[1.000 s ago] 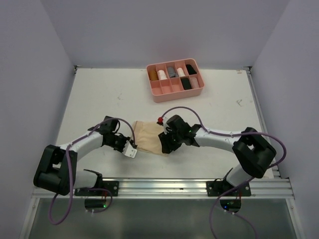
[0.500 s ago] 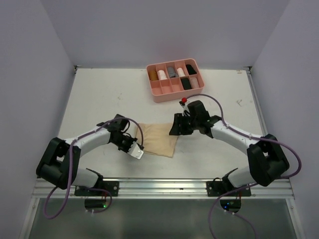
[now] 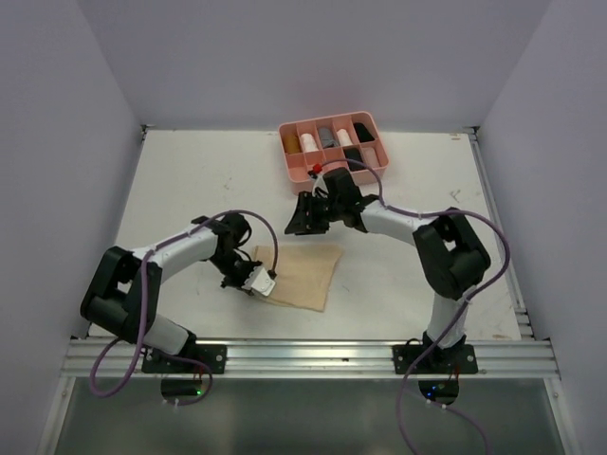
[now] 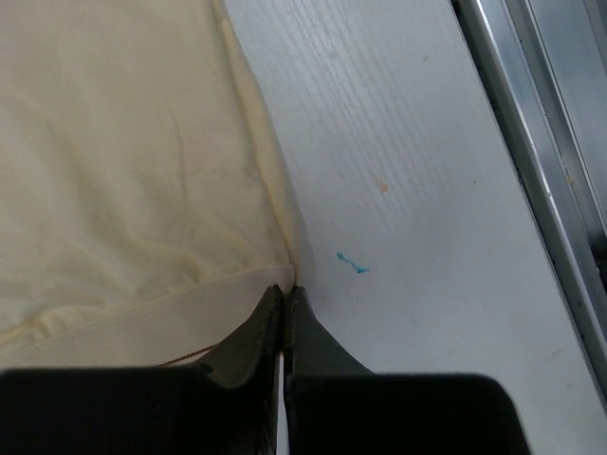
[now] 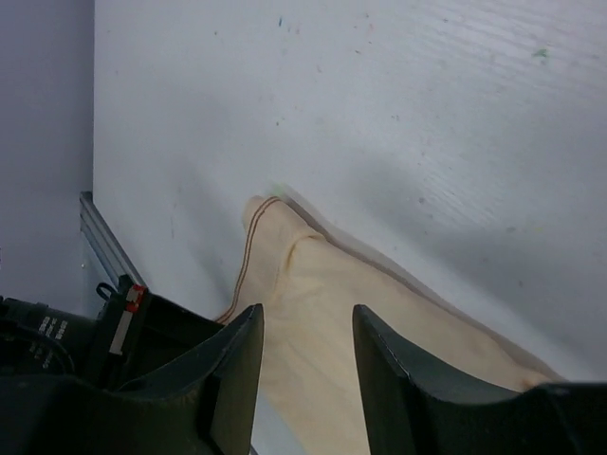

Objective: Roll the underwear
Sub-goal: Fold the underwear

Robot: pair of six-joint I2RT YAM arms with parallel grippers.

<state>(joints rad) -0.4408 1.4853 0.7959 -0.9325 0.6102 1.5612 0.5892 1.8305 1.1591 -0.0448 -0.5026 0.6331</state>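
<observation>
The left gripper has its jaws clamped on the tan underwear at its near left corner, while the right gripper holds its jaws apart near the far edge.

Top view looks down from behind; both wrist views, nearer, share its tan underwear.

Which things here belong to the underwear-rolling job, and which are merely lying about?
Job in hand: tan underwear, left gripper, right gripper.
Lying about: pink tray, table.
</observation>
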